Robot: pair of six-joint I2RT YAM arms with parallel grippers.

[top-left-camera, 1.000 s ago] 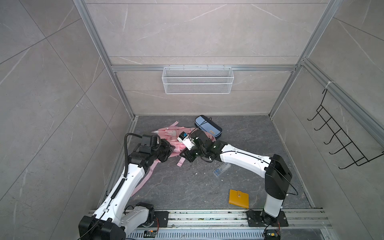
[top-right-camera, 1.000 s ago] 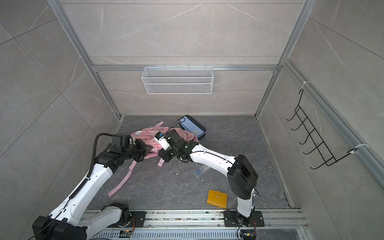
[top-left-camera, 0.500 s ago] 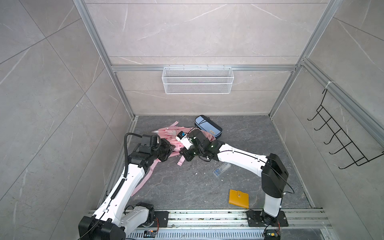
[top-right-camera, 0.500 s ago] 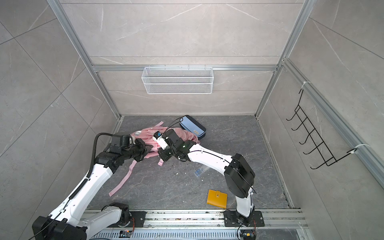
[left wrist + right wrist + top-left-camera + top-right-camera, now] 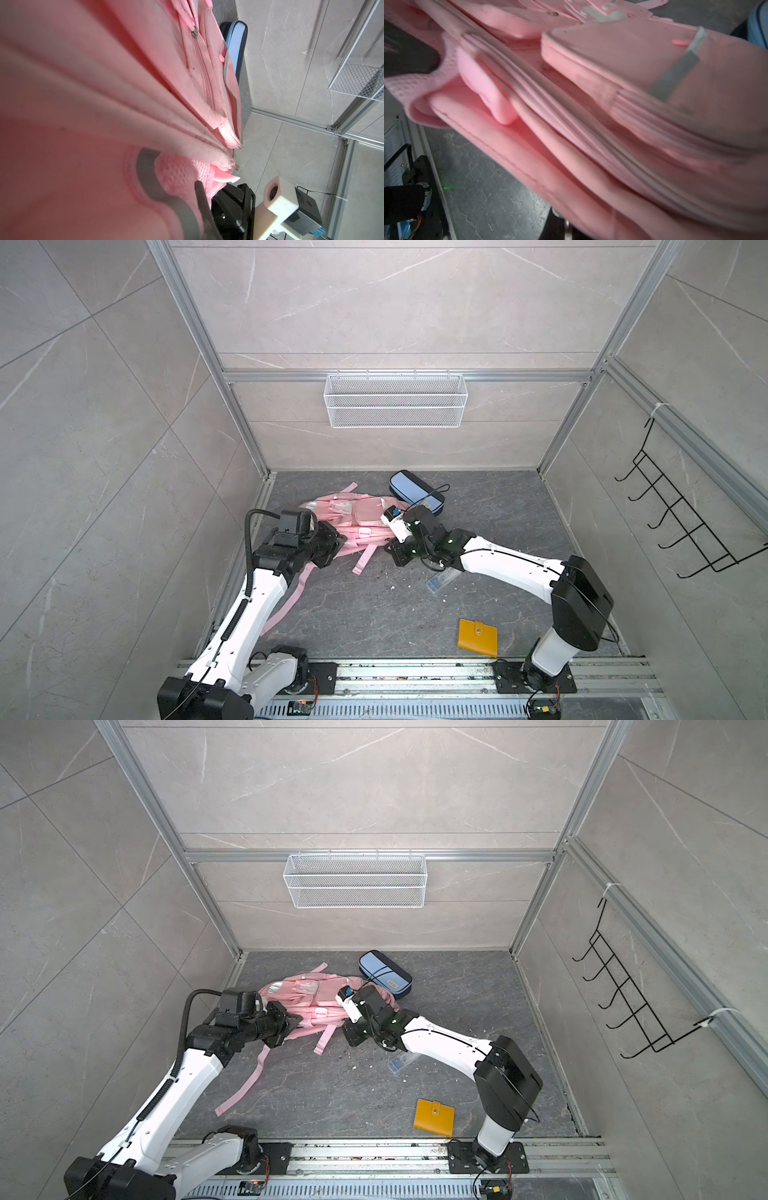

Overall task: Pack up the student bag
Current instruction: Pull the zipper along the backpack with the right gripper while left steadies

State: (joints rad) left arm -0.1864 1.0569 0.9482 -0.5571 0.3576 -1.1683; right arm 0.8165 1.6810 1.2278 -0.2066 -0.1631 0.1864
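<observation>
My left gripper (image 5: 336, 541) is pinching the bag (image 5: 353, 514), my right gripper (image 5: 395, 549) pressing shut at its edge. I'm seeing the pencil case (image 5: 415, 491) and wallet (image 5: 478, 637) lying unpacked.

floor (image 5: 353, 614): grey stone | on it: student bag (image 5: 357, 514), pencil case (image 5: 411, 489), clear box (image 5: 440, 581), yellow wallet (image 5: 478, 637)

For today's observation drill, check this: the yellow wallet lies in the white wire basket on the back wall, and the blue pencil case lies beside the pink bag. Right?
No. The yellow wallet lies on the floor, as both top views show. The rest is right.
</observation>
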